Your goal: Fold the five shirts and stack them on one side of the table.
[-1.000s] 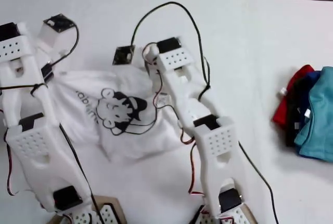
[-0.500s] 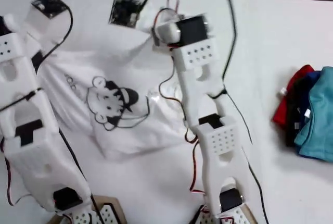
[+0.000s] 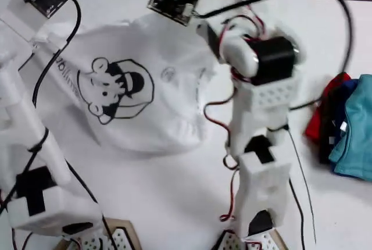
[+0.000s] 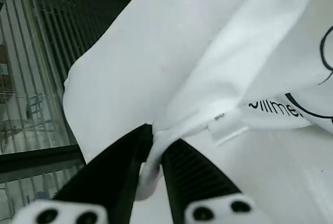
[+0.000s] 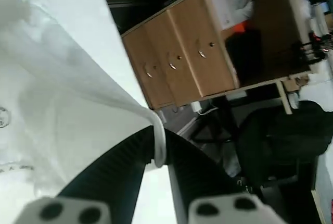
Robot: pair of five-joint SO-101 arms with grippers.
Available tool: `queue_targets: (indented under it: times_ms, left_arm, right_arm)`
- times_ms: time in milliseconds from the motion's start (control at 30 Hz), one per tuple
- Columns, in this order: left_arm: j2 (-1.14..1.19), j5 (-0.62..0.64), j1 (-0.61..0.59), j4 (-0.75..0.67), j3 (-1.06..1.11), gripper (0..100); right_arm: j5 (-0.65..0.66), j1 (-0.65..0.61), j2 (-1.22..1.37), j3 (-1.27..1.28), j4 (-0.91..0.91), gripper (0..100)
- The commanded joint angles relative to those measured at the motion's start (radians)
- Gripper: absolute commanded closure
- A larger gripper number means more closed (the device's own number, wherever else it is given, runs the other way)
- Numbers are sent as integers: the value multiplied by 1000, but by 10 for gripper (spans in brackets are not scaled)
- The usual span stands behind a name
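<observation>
From the left wrist, the left claw (image 4: 155, 143) is closed narrow on a bunched corner of the white shirt (image 4: 208, 52), the cloth pinched between its two black fingers; from that pinch the fabric fans out and away from the claw in broad folds; a small white label (image 4: 227, 128) sticks out of a seam just beyond the fingertips, and part of a black printed outline shows farther off; the white table (image 4: 270, 187) lies under the shirt past the claw. From the right wrist, the right claw (image 5: 159, 145) is likewise nipped tight on the shirt, a thin rolled edge of it caught between the fingertips; the cloth spreads out from the pinch to one side of the claw; beyond the fingertips stand a wooden cabinet (image 5: 182, 62) with drawers and a dark chair (image 5: 283, 140). From above, the shirt hangs stretched between the two claws, its cartoon print (image 3: 119, 87) facing up and its lower part resting on the table; well apart from the right claw, on the side away from the left claw, a red shirt (image 3: 324, 110), a dark blue shirt (image 3: 337, 113) and a teal shirt (image 3: 357, 128) lie together, overlapping.
</observation>
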Motion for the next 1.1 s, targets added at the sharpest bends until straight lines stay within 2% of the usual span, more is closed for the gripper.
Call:
queue_targets:
  times_ms: [0, 200, 300, 467, 667, 933, 1067]
  left_arm:
    - [-100, 3, 6, -11, -44, 979]
    - [-209, 20, 8, -12, -15, 979]
    - [-210, 49, 6, -15, 4, 979]
    - [-206, 48, 20, -75, 97, 979]
    - [-213, 46, 23, -109, 214, 979]
    - [-288, 48, 21, 0, 131, 979]
    - [-361, 49, 14, 31, 151, 980]
  right_arm:
    - [-11, 28, -140, 37, 4, 978]
    - [-71, 31, -292, 71, -27, 978]
    - [-91, 97, -352, 75, -71, 979]
    - [-86, 199, -366, 183, -199, 979]
    - [-89, 200, -369, 285, -260, 979]
    - [-107, 90, -489, 245, -64, 979]
    - [-147, 85, -584, 255, -8, 979]
